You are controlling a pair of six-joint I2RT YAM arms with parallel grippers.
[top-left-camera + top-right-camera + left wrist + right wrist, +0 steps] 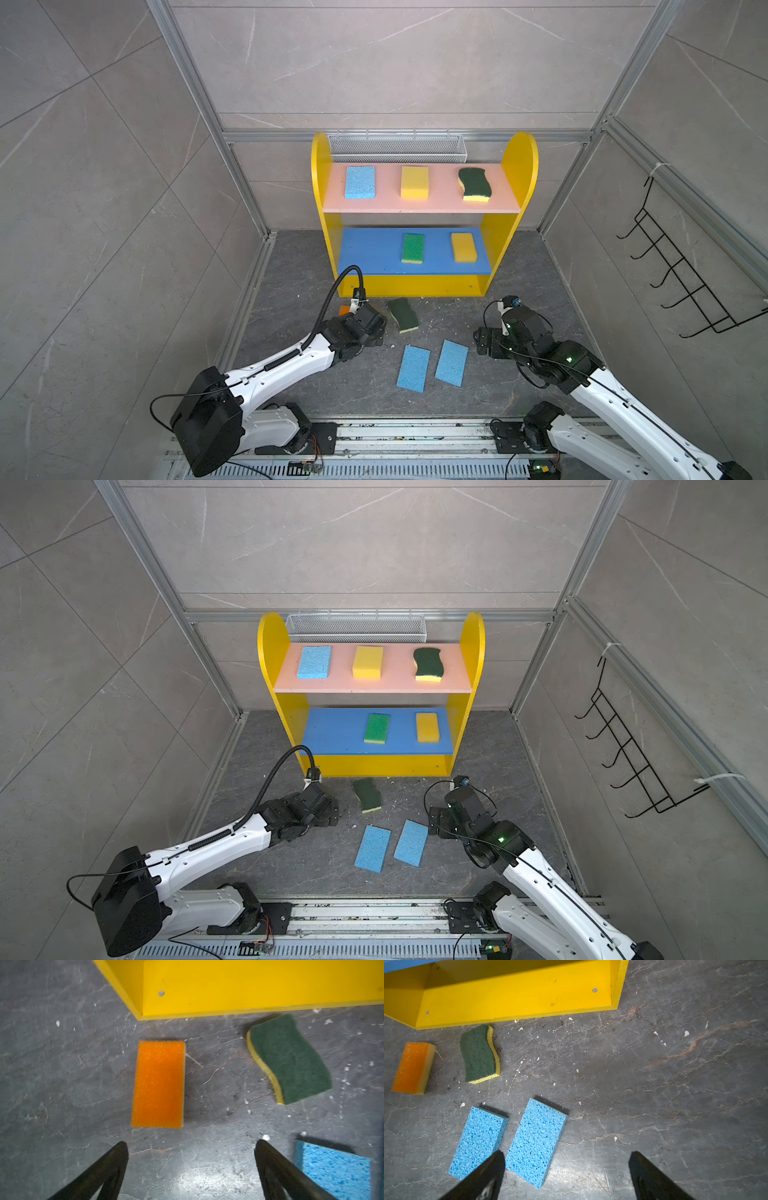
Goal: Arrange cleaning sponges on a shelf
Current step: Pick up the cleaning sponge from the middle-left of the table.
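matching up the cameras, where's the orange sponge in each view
In a top view: a sliver of the orange sponge beside the left arm.
In a top view: not seen; the left arm covers it.
Left wrist: orange sponge mid-picture, ahead of the open left tool.
Right wrist: orange sponge at the picture's edge.
Shared landmark: the wavy dark green sponge on the floor, seen in all four.
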